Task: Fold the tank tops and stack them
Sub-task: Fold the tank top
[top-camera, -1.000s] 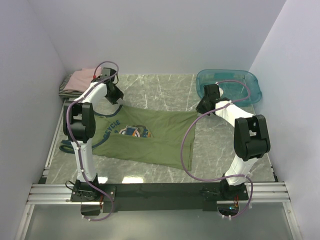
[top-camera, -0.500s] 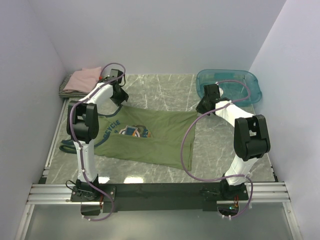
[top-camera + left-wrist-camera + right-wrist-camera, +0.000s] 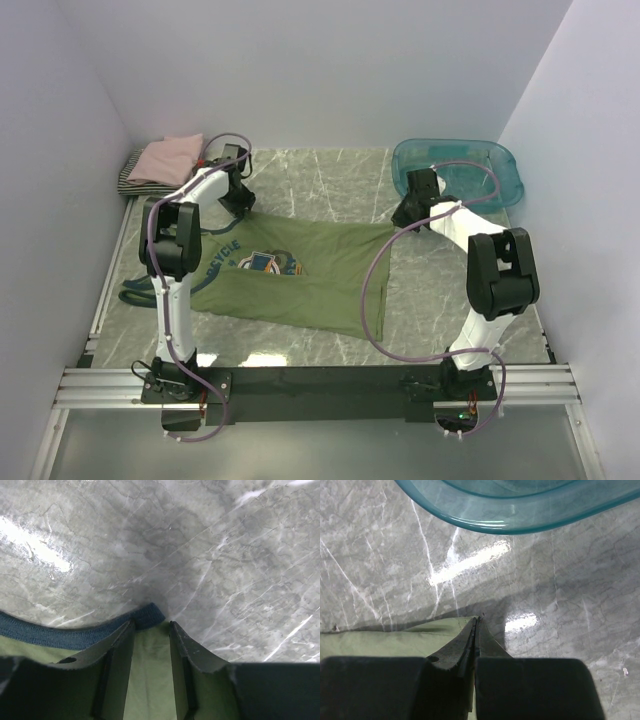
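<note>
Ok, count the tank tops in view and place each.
3. The green top lies spread in the middle; the pink top sits folded in the far left corner; the striped top lies folded under it. More may be hidden beneath.

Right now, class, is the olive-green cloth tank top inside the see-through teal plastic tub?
No, the tank top lies spread on the marble table, outside the tub.

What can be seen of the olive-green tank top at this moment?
The olive-green tank top lies spread flat on the marble table. It is soft cloth with shallow wrinkles, navy trim at neck and armholes, and a round blue-orange chest print under arched navy lettering. Its neck lies to the left, hem to the right. The right gripper is shut on the far hem corner. The left gripper has its fingers apart astride a navy-edged strap tip, cloth showing between them.
</note>
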